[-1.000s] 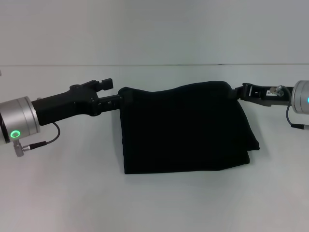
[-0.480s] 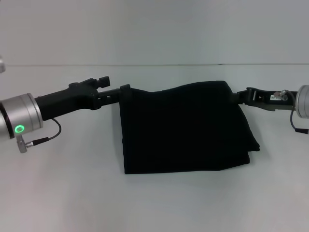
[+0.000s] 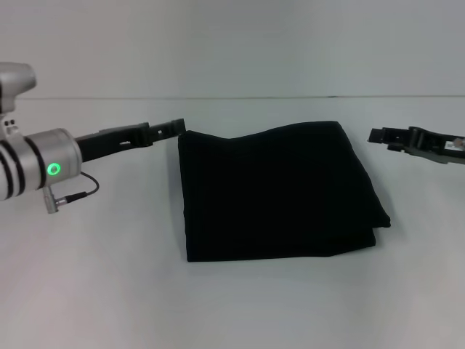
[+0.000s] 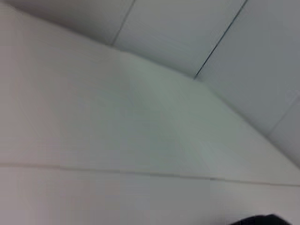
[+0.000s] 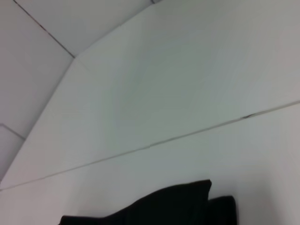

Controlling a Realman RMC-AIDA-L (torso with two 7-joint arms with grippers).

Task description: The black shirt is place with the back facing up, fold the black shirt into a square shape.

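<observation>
Left gripper (image 3: 176, 127) sits just off the far-left corner of the black shirt (image 3: 280, 193), tip right beside the cloth but not pinching it. Half a second ago it was at that corner, and the arm has swung so the silver wrist ring with the green light now sits higher. From the side the fingers look like one flat dark bar, so whether they are spread or closed can't be told.

Right gripper (image 3: 376, 135) has also backed away toward the right edge of the head view, with a clear strip of table (image 3: 232, 305) between it and the shirt's far-right corner. Earlier it was touching that corner. Same story here: side-on, so its fingers can't be read either.

Shirt itself lies flat in the middle of the table, folded into a roughly square block. It's plain matte black soft cloth, with no lettering showing. Its far edge has a gentle wave, higher on the right, and its near-right corner shows stacked layers peeking out. Its shape matches the earlier frame.

Table is a smooth, pale, matte surface. The right wrist view catches a dark lump of the shirt (image 5: 154, 208) at the frame's edge.
</observation>
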